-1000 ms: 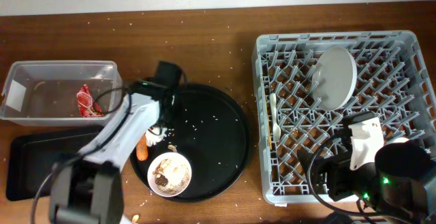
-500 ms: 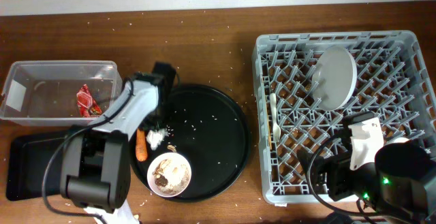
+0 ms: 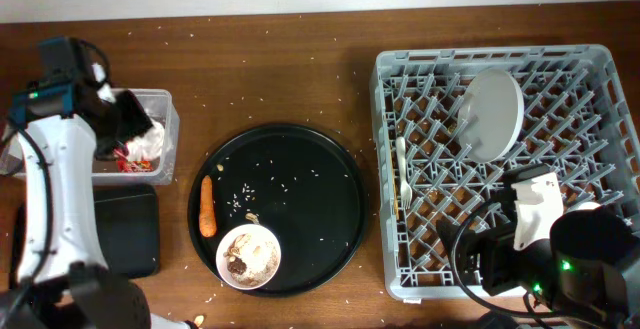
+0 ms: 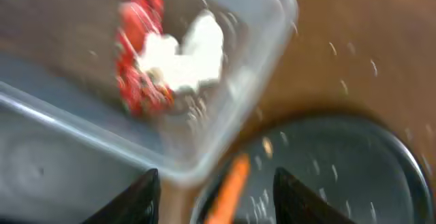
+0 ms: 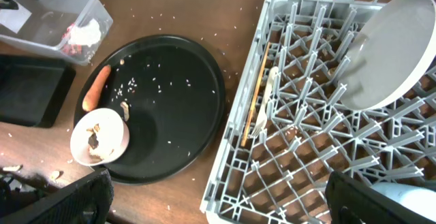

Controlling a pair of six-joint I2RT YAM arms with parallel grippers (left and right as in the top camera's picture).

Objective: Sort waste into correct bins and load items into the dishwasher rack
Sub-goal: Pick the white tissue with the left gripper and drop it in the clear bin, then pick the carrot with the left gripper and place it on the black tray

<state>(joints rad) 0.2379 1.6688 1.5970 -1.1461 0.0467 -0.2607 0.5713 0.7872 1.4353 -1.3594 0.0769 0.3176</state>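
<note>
My left gripper [image 3: 133, 119] hangs open and empty over the clear tub [image 3: 60, 99]; its fingers also show in the left wrist view [image 4: 218, 207]. A crumpled white tissue [image 3: 148, 144] lies in the tub on the red wrapper [image 3: 123, 156], blurred in the left wrist view [image 4: 180, 54]. The orange carrot stick [image 3: 207, 206] and a white bowl [image 3: 249, 255] with scraps lie on the round black tray [image 3: 320, 199]. The grey rack [image 3: 590, 89] holds the plate [image 3: 492, 114], fork [image 3: 404, 174] and chopstick [image 5: 255, 94]. My right gripper [image 5: 221, 210] is open above the rack's front left corner.
The shallow black rectangular tray [image 3: 125, 231] lies just in front of the tub. Loose rice [image 3: 245, 191] is scattered on the round tray and over the wooden table. The right arm's body [image 3: 560, 259] covers the rack's front right corner.
My left arm swung left from the round tray to the tub. The tissue went with it and now lies in the tub, let go. The right arm has not moved.
</note>
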